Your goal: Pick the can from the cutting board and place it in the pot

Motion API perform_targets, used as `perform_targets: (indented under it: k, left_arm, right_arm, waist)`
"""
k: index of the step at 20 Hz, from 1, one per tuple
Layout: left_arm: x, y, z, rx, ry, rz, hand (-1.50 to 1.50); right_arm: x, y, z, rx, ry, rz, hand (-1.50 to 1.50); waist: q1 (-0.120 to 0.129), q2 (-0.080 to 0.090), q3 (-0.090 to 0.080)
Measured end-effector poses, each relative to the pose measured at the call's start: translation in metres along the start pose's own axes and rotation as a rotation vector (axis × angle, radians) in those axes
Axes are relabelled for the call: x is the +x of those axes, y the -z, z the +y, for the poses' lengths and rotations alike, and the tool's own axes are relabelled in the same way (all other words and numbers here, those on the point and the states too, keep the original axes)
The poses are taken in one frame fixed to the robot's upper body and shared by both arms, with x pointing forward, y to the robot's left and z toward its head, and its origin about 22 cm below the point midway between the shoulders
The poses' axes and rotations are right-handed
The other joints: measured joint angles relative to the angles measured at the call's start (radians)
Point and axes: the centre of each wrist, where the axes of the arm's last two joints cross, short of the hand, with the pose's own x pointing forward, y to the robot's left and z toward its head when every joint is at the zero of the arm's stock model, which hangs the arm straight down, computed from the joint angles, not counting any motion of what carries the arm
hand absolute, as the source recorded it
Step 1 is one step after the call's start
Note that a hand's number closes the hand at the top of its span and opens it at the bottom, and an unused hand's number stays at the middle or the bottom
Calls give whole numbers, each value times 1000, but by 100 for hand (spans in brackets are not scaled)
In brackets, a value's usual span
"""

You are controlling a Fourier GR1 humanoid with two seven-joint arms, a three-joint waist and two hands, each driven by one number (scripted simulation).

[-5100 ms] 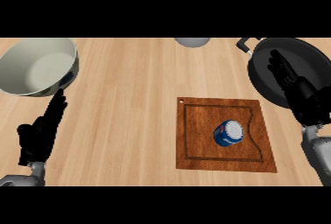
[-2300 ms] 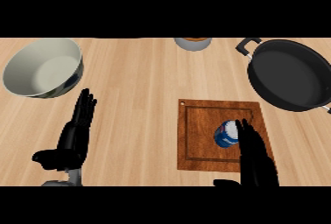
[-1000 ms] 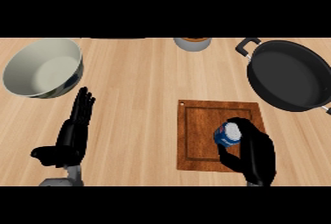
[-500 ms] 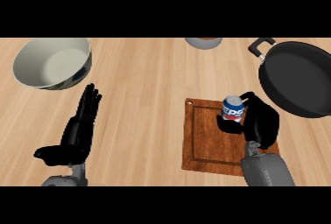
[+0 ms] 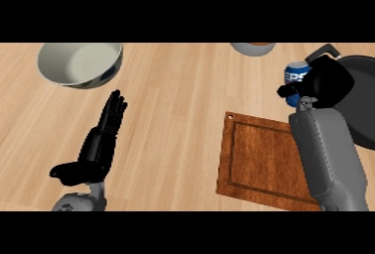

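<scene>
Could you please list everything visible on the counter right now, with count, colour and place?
can: one, blue, held up in the right hand, beyond the board's far edge, beside the pot
board: one, reddish-brown wood, right of centre, nothing on its visible part
pot: one, black, far right, partly hidden behind the right hand and forearm
bowl: one, pale grey-white, far left
small dish: one, grey, far edge, cut off by the view
counter: one, light wood
left hand: one, black, lower left, open, resting
right hand: one, black, upper right, curled round the can
forearms: two, grey, coming in from the lower edge
</scene>
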Motion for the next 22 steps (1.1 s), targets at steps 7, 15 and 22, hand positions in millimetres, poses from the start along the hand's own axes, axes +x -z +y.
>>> perform_targets:
  k: [7, 15, 22]
  left_arm:
    - [0, 3, -9, -33, -3, 3, 0]
    - [1, 5, -11, -20, -5, 3, 0]
    - [-1, 3, -3, 11, 8, 19, 0]
  right_arm:
    - [46, 39, -38, -192, -106, 74, 150]
    - [67, 67, -59, -289, -196, 171, 150]
    - [61, 88, -62, -315, -242, 248, 150]
  waist:
    - [26, 4, -1]
    - [10, -1, 1]
    - [-26, -9, 3]
